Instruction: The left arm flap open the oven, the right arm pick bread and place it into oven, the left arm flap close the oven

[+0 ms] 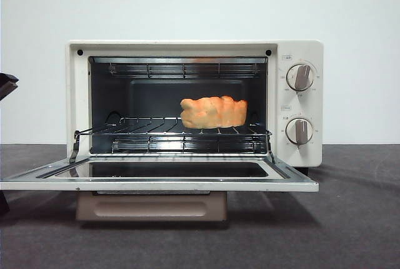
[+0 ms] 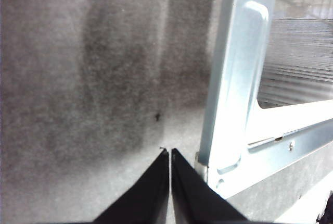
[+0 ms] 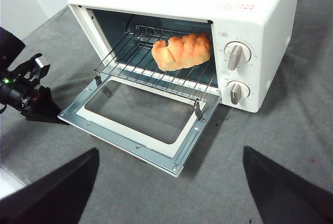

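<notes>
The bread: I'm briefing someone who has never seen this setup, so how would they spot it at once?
Start from the cream-white oven on the dark table, its door dropped flat open. Inside, on the wire rack, the bread sits toward the side with the two knobs. It is the only golden-orange, lumpy thing there; all around it is metal or dark.

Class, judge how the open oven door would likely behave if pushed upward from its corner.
The door probably swings stiffly on its hinges, being a metal frame. Its glass pane looks fragile. The left claw, shut beside its corner, might slip on smooth metal.
</notes>
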Action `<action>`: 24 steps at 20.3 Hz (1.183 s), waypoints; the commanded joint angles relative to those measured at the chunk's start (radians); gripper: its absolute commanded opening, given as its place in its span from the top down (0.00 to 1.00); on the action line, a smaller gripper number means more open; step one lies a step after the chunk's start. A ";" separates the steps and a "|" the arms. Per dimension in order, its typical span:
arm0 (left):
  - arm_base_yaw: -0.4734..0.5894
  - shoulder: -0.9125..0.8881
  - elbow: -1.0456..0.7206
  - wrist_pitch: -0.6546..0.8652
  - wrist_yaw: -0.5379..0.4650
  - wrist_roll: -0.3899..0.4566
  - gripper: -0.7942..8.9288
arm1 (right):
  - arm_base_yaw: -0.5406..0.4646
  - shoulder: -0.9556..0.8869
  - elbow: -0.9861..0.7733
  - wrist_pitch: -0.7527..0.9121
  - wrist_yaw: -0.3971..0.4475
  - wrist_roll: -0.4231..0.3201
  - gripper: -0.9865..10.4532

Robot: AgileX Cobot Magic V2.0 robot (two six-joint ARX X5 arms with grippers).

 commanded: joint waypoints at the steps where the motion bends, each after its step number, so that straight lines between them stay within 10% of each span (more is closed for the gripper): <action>1: -0.005 0.014 0.002 0.013 0.035 0.005 0.91 | 0.006 0.005 0.018 0.010 0.001 0.011 0.53; 14: 0.003 0.014 0.002 0.103 0.204 -0.068 0.91 | 0.006 0.005 0.018 0.013 0.000 0.035 0.53; 24: 0.026 0.014 0.003 0.370 0.289 -0.328 0.91 | 0.006 0.005 0.018 0.013 -0.003 0.049 0.53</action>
